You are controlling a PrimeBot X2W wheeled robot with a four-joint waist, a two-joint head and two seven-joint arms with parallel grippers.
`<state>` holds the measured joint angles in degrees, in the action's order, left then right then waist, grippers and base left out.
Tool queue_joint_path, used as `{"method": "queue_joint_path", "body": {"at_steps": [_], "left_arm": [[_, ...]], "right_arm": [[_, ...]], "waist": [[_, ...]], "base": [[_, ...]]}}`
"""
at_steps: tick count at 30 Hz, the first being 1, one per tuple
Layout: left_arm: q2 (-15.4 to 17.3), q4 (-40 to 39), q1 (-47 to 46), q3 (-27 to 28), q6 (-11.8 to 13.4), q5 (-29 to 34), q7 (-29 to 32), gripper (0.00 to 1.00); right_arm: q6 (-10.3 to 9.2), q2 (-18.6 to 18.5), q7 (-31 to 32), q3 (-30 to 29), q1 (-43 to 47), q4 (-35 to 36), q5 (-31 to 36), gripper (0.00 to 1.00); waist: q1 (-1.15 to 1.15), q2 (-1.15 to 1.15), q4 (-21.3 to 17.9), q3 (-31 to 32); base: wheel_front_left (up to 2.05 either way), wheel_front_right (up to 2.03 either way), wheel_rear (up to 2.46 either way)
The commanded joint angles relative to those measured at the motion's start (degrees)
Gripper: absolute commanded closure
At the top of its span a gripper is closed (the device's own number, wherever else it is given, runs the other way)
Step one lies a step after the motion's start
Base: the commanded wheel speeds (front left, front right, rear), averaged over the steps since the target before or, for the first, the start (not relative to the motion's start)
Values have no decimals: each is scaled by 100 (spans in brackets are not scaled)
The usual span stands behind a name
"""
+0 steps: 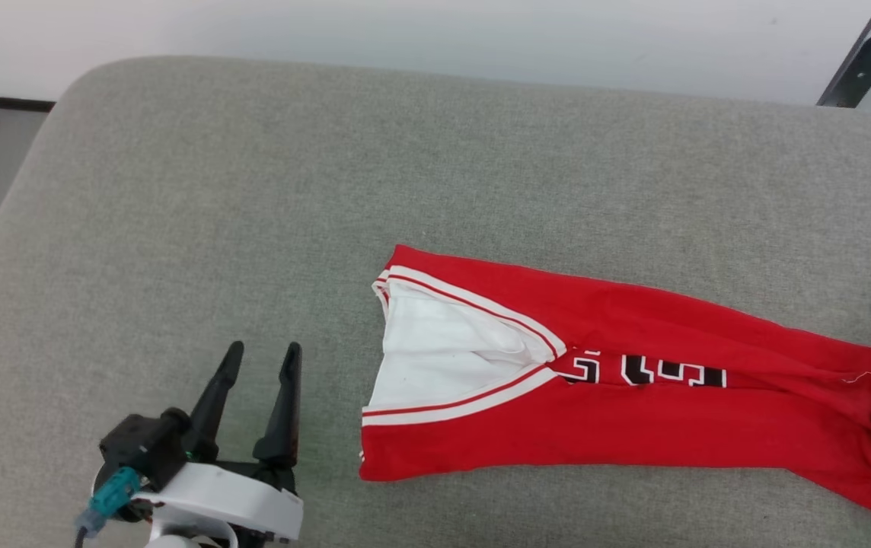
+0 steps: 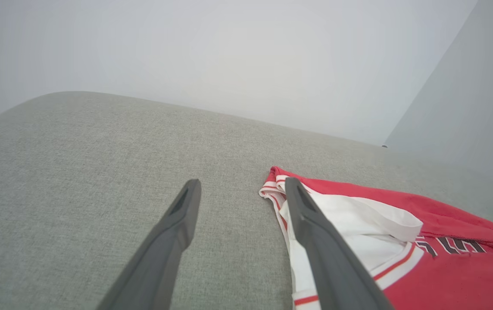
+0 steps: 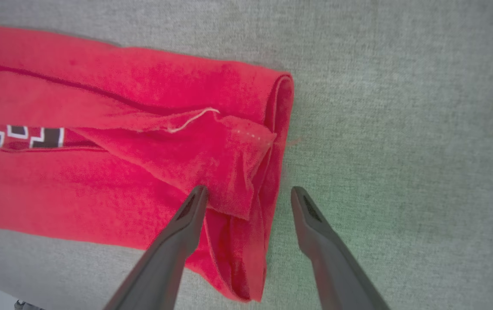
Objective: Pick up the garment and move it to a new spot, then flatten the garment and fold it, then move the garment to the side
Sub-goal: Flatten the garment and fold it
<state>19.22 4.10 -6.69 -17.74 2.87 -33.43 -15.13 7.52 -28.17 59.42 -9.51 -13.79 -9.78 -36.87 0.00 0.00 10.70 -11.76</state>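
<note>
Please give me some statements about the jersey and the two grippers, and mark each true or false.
1. The red jersey lies folded into a long strip on the grey fabric surface. True.
2. The left gripper is shut on the jersey. False: it is open, beside the neck end, not touching.
3. The chest lettering shows in full. False: folds cover part of it.
4. The right gripper is open at the hem end. True.

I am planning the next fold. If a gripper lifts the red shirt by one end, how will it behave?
Probably floppy: the garment lies in soft folds and creases, so it would droop. Likely light, since its layers look thin. On the woven grey surface it may drag and bunch.
</note>
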Motion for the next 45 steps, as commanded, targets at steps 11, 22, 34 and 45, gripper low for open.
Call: {"method": "queue_joint_path", "body": {"at_steps": [11, 22, 34, 45], "left_arm": [[-686, 380, -195, 498, -570, 684, 3, 0], [-987, 643, -296, 861, -852, 1035, 3, 0], [-972, 612, -44, 1192, -975, 1424, 4, 0], [-907, 617, 122, 1306, -1019, 1448, 3, 0]], "right_arm": [[-9, 464, 74, -126, -331, -768, 778, 0], [-9, 548, -256, 50, -389, -819, 658, 100], [-9, 171, -706, -390, -543, -550, 408, 100], [-9, -419, -923, -950, -116, -455, 460, 100]], "waist": [[0, 0, 128, -372], [0, 0, 100, -432], [0, 0, -327, -333], [0, 0, -601, -239]], "base": [[0, 0, 0], [0, 0, 0], [0, 0, 0], [0, 0, 0]]}}
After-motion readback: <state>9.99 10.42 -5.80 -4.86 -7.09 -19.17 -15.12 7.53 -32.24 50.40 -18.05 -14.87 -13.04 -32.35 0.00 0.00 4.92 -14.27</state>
